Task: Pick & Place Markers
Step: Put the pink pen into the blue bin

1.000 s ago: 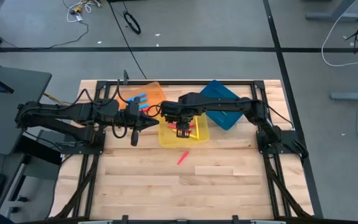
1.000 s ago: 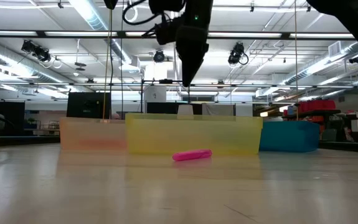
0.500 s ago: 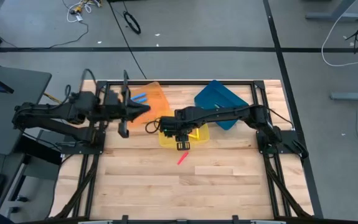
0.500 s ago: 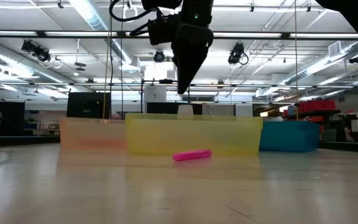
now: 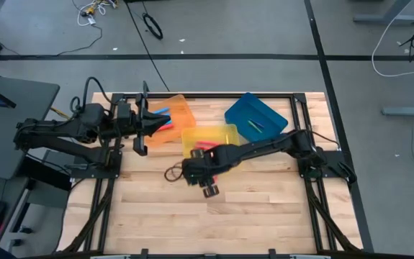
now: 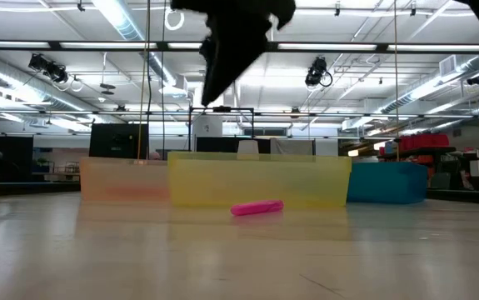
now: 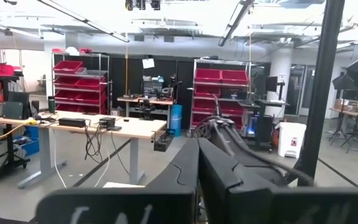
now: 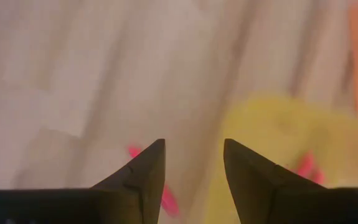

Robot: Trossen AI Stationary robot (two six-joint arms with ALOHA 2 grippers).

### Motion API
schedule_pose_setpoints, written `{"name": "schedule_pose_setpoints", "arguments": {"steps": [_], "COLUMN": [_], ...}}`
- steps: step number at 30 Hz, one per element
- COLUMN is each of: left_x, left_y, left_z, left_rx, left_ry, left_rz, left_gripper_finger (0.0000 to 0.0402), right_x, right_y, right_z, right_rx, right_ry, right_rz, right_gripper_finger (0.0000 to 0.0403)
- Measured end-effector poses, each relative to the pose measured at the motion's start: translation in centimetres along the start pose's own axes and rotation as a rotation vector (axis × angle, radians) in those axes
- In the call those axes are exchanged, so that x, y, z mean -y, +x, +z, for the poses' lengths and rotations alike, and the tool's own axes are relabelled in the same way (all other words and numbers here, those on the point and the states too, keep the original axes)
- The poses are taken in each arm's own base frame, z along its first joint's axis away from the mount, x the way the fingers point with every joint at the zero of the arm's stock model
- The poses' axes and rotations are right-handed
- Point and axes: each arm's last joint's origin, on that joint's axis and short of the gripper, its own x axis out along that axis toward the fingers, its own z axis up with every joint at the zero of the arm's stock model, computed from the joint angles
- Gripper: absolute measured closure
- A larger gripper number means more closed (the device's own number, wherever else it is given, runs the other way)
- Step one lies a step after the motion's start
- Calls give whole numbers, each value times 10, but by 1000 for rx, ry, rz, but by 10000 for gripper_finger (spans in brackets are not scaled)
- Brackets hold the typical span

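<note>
A pink marker (image 6: 256,207) lies flat on the wooden table in front of the yellow tray (image 6: 256,179). My right gripper (image 5: 208,188) hovers open above it and hides it in the high view. The right wrist view shows the gripper (image 8: 194,144) with the pink marker (image 8: 168,200) below, beside one finger. More markers lie in the yellow tray (image 5: 210,137), the orange tray (image 5: 180,114) and the blue tray (image 5: 257,116). My left gripper (image 5: 160,124) is shut and hangs level over the orange tray; its fingers (image 7: 197,158) show closed together.
The three trays stand in a row along the far half of the table. A black metal frame (image 5: 293,97) rims the table. Bare wood (image 5: 214,216) stretches toward the near edge. Cables trail from both arms.
My right gripper has moved from above the yellow tray toward the table's near edge and a little left, ending over the pink marker on the wood. My left gripper has drawn back toward the table's left, from the yellow tray's edge to over the orange tray.
</note>
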Motion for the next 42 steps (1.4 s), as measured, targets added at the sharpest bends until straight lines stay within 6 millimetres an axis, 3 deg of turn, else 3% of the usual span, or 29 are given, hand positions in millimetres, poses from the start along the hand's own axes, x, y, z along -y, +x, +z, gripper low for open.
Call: {"name": "schedule_pose_setpoints", "arguments": {"steps": [6,18,27,42], "left_x": [0,0,0,0], "left_y": [0,0,0,0], "left_z": [-1,-5,-6,-6], "left_rx": [-8,-49,-59,-64], "left_ry": [1,2,3,-20], "left_rz": [-1,0,1,1], "left_gripper_finger": [395,390,390,390], "right_x": [-21,-46,-46,-34], "right_y": [2,49,72,77], "right_z": [9,-30,-42,-44], "right_rx": [84,-109,-85,-35], "right_ry": [-179,-369,-439,-413], "right_rz": [31,107,102,134], "right_gripper_finger": [238,238,238,238]}}
